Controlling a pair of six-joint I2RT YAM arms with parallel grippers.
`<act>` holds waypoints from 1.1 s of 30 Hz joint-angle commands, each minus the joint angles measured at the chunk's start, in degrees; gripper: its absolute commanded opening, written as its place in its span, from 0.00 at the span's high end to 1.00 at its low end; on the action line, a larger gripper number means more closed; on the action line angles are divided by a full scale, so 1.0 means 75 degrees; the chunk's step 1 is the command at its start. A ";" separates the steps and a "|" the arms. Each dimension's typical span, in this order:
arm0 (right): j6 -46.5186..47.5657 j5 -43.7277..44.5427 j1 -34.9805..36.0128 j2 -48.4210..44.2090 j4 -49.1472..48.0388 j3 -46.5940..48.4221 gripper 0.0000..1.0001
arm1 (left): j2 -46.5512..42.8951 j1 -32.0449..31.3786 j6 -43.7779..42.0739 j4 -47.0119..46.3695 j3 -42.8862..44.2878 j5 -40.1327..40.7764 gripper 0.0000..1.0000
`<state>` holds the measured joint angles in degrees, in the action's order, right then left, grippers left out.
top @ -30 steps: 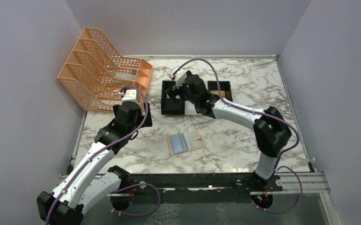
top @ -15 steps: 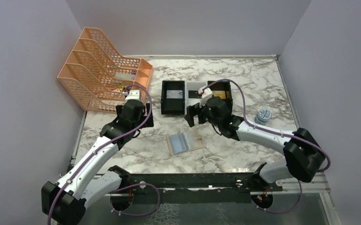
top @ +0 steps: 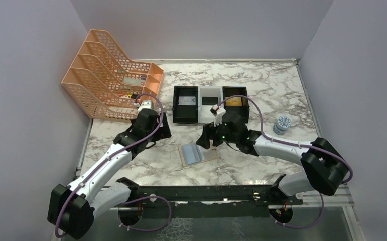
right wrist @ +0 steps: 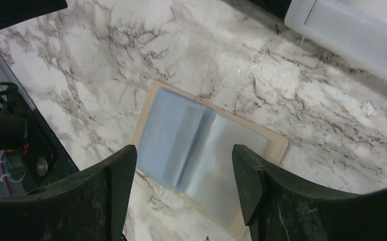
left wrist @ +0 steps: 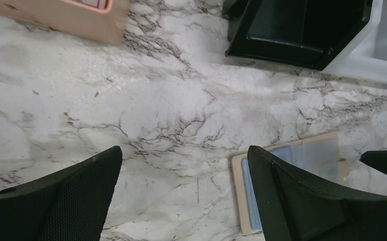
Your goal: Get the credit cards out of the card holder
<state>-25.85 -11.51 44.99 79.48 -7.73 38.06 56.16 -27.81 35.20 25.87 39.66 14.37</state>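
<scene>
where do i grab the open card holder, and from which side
Probably the tan rim of the card holder, at an outer edge, coming down from above: it lies opened flat on the table, so only that thin rim can be pinched.

A: Any writing you can read?
B: None. The label (top: 132,80) on the orange rack (top: 101,65) is a blur, and the blue print on the round tin (top: 282,123) near the table's (top: 261,85) right edge is too small.

One card holder (top: 191,154), two black trays (top: 186,118), one white tray (top: 211,91), one orange rack (top: 106,80), one round tin (top: 281,123).
</scene>
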 commanded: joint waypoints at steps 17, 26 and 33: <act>-0.0130 0.1375 0.0796 0.1007 0.1816 0.1227 0.38 | -0.0973 0.0034 0.0744 -0.0689 -0.1101 -0.0256 0.01; -0.0014 0.1359 0.1201 0.1656 0.2093 0.1730 0.43 | -0.0887 0.0040 0.0729 -0.0656 -0.1092 -0.0281 0.01; 0.0122 0.1600 0.1659 0.2305 0.2381 0.2386 0.40 | -0.0991 0.0039 0.0845 -0.0573 -0.1128 -0.0113 0.01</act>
<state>-26.20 -2.33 55.29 94.76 8.23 52.86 49.74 -27.81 40.51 21.93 31.90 11.38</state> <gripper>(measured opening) 0.585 0.991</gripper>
